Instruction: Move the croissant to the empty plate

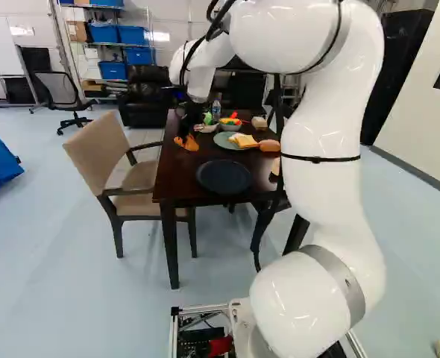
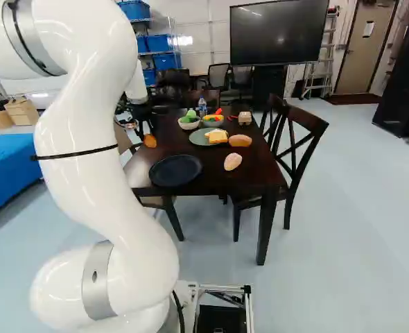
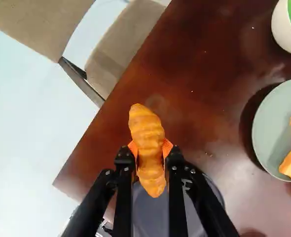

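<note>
At the desk's [image 2: 222, 182] side nearest the beige armchair [image 1: 97, 158], the tool [image 1: 184, 135] holds the croissant [image 3: 148, 136], its orange pads [image 3: 167, 147] pressing it from both sides and both ends of the pastry sticking out past them. How high it sits over the wood, I cannot tell. The dark plate [image 2: 175, 171] lies on the desk at the end nearer the base; in the wrist view it shows partly behind and under the fingers, and the croissant is not resting on it. Farther along the desk, a green plate [image 2: 197, 139] carries slices of bread [image 2: 217, 137], with an oblong brown roll [image 2: 240, 141] just beside it. A paler roll [image 2: 233, 161] lies between that one and the near edge. Past the green plate stand a pale bowl [image 2: 188, 126] of green food, another bowl [image 2: 211, 125] with yellow and red pieces, and a clear bottle [image 2: 202, 108]. Two dark wooden chairs [image 2: 292, 154] stand along the other side, at the right of the right base view.
</note>
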Controlling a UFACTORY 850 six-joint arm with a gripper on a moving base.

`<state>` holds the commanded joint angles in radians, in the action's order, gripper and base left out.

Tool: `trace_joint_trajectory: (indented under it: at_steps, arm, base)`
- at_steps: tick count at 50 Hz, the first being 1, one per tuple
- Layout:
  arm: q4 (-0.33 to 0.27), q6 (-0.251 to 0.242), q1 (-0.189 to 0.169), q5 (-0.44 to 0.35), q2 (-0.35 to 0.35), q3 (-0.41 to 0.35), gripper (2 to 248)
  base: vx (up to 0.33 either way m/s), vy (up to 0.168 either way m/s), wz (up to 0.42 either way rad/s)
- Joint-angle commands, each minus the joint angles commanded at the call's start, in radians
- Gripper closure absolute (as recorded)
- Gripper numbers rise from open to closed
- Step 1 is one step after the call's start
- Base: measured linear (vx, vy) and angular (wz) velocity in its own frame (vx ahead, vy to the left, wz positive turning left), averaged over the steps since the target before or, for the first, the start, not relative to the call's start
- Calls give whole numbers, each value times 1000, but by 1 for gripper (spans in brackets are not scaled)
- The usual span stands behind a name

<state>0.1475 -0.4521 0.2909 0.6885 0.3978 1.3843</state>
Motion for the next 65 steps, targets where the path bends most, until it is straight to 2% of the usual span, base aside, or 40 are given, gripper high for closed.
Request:
trace_joint_trajectory:
  at_steps: [31,65]
  arm:
    - [0,0,-61,0,-146,-165,178]
    - [0,0,-171,-17,-254,-291,178]
  base:
    - [0,0,0]
    - [0,0,0]
